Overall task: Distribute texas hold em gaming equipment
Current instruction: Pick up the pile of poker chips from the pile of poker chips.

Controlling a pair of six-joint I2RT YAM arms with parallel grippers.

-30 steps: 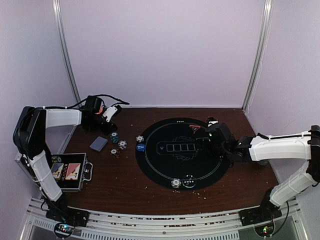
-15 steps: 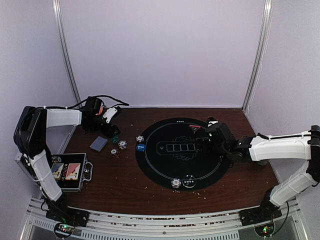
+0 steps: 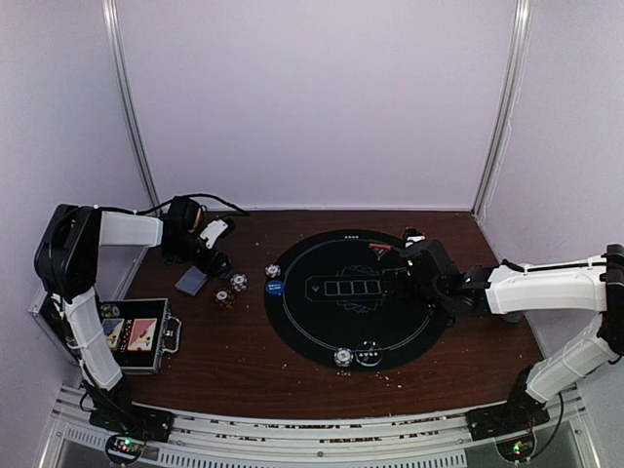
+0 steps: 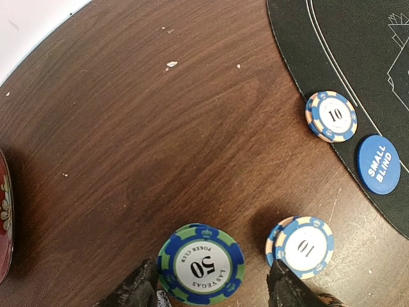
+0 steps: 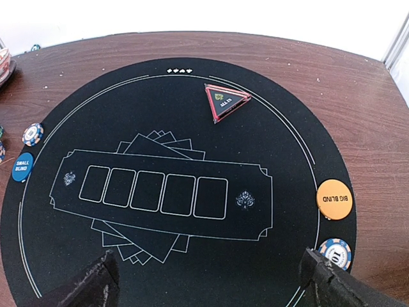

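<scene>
black case (image 3: 136, 336): lower left of the overhead view, two card packs showing.
playing card (image 3: 192, 281): grey-blue back up, on bare wood above and right of the case.
left gripper (image 4: 214, 281): jaws partly apart, one finger on either side of the 50 chip, clamping nothing.
50 chip (image 4: 201, 264): green and blue, tops a small stack flat on the wood, bottom centre of the left wrist view; a clear gap to the right-hand finger.
10 stack (image 4: 300, 246): just right of it.
small stack of 10 chips (image 4: 331, 115): straddles the mat's left rim.
small blind button (image 4: 378, 164): blue, on the mat, lower right of that stack.
mat (image 5: 275, 128): black, round, mid-frame.
all-in triangle (image 5: 225, 102): red-edged, upper middle of the mat.
right gripper (image 5: 208, 256): jaws spread wide and empty, above the mat.
big blind button (image 5: 334, 200): orange, on the mat's right edge, with another 10 chip (image 5: 335, 254) just below.
</scene>
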